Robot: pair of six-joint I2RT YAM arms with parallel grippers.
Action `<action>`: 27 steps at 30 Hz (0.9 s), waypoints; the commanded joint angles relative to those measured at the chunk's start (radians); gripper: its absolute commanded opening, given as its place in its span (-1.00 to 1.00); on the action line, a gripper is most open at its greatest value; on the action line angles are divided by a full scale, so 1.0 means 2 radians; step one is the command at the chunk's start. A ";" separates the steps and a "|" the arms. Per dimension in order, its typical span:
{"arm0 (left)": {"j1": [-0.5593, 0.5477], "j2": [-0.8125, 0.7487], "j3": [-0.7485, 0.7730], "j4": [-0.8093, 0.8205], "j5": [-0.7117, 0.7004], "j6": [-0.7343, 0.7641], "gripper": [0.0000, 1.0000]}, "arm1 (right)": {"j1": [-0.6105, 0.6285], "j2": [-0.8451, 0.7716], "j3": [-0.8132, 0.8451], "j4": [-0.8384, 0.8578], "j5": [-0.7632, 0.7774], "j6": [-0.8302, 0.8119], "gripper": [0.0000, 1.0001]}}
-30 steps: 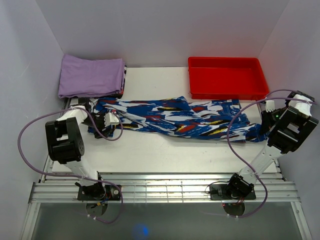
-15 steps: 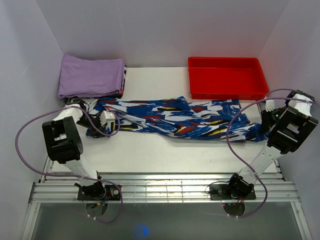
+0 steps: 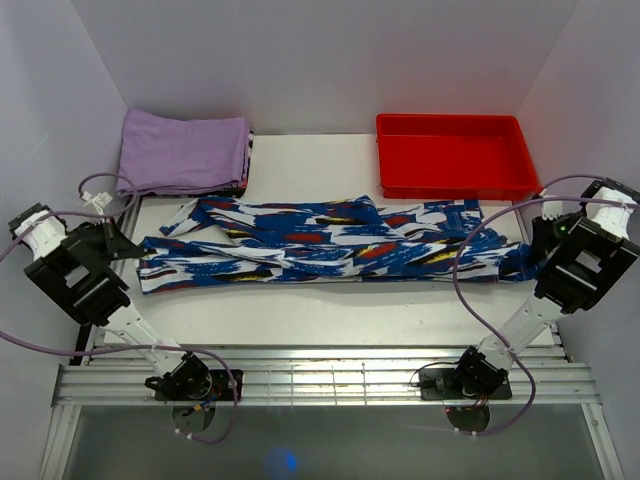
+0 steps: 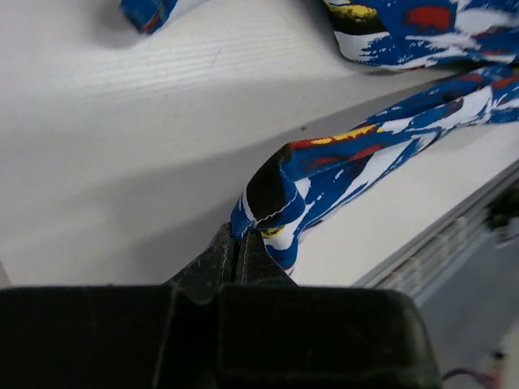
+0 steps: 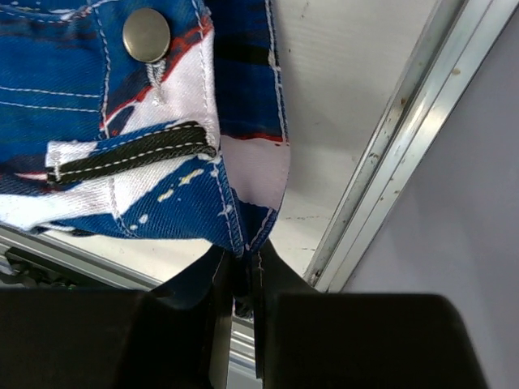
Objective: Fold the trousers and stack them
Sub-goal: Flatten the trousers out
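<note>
- While the trousers [image 3: 320, 245] are lying stretched lengthwise across the table [image 3: 300, 310], each end is sitting in a gripper; the fabric is wrinkling along the middle.
- The left gripper [image 4: 237, 243] is pinching a leg hem, jaws pressed together on the cloth; the hem is bunching just above the fingertips.
- The right gripper [image 5: 243, 263] is pinching the waistband edge below the metal button [image 5: 147, 35]; its jaws are clamping tight on the fabric.
- A folded lilac cloth [image 3: 180, 150] is lying at the far left; a red tray [image 3: 455, 155] is sitting at the far right.
</note>
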 commanded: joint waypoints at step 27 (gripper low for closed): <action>-0.001 0.039 0.028 0.168 -0.157 -0.191 0.53 | -0.076 -0.086 -0.192 0.127 0.127 0.022 0.52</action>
